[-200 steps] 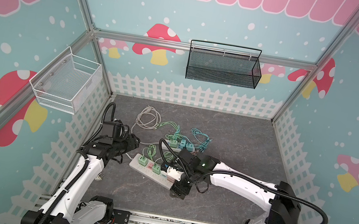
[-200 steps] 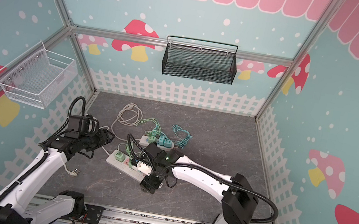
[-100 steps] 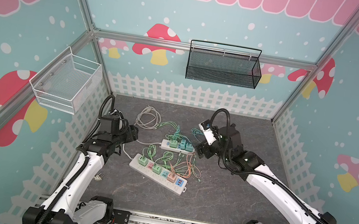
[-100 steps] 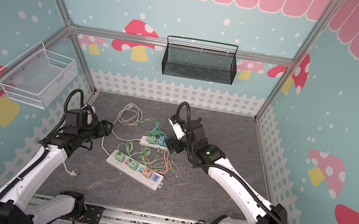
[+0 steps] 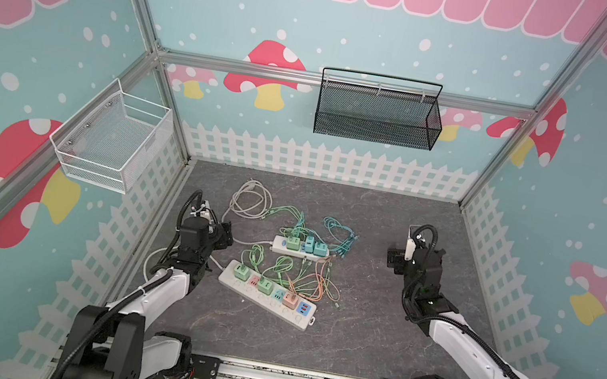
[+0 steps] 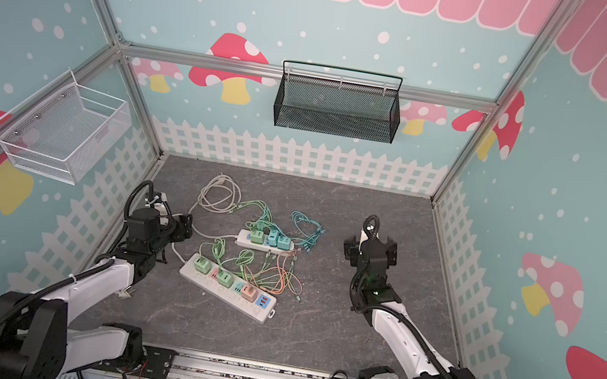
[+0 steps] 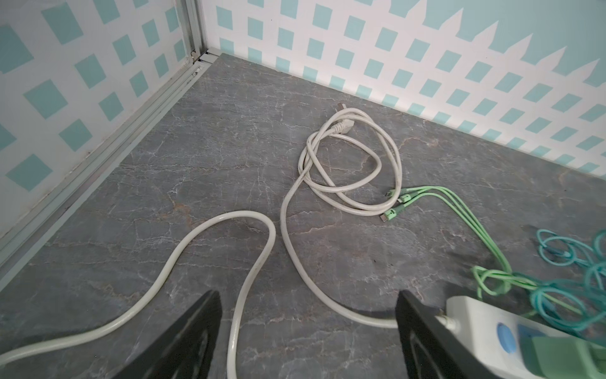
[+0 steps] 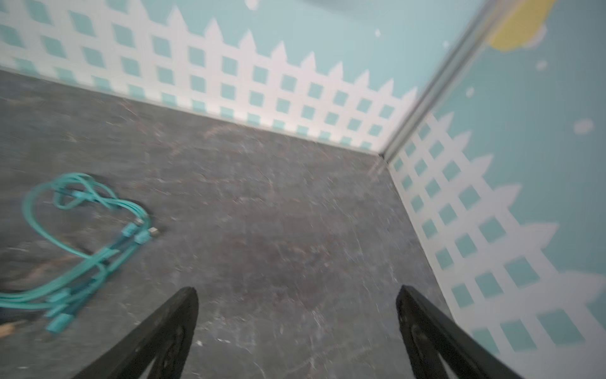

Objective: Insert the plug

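A long white power strip [image 5: 266, 298] [image 6: 228, 286] lies mid-floor, with green and salmon plugs standing in its sockets. A blue panel of USB ports sits at its near end. A shorter strip [image 5: 300, 247] [image 7: 492, 331] with green and teal plugs lies behind it. My left gripper [image 5: 224, 233] [image 6: 183, 226] [image 7: 308, 315] hangs open to the left of the short strip, above its white cord [image 7: 262, 262]. My right gripper [image 5: 413, 260] [image 6: 370, 251] [image 8: 296, 315] stands open and empty over bare floor, far right of both strips.
A coiled white cord [image 5: 249, 200] [image 7: 347, 164] ends in a plug [image 7: 344, 126] near the back. Green cables [image 7: 426, 197], teal cables [image 5: 340, 233] [image 8: 91, 229] and orange cables [image 5: 319, 282] tangle around the strips. Fence-patterned walls close in at the back, left and right.
My right arm has left the long strip's near end, swung back and to the right, and its jaws have opened. The left gripper has drawn back a little and opened wider.
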`<action>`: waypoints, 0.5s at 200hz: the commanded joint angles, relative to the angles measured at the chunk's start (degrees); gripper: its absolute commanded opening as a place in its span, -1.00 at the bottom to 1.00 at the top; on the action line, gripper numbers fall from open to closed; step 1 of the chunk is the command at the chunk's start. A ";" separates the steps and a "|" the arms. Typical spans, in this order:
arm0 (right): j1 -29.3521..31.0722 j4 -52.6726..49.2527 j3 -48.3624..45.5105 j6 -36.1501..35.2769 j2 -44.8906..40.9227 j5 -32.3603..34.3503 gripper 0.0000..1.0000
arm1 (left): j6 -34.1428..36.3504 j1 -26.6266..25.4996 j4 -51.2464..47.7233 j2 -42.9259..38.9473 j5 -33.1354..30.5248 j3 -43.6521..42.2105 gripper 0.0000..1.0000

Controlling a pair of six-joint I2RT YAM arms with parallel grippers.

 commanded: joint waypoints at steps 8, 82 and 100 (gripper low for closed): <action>-4.44 25.33 -9.50 -0.51 3.92 0.80 0.95 | 3.92 0.45 16.97 6.35 -1.44 -2.64 0.70; -10.74 48.90 -15.51 -0.85 18.58 -5.47 0.95 | 9.02 0.52 39.63 14.69 1.62 -8.94 0.77; -11.08 48.24 -15.87 -0.47 17.93 -6.92 0.95 | 9.01 0.77 45.87 17.57 2.36 -10.15 0.78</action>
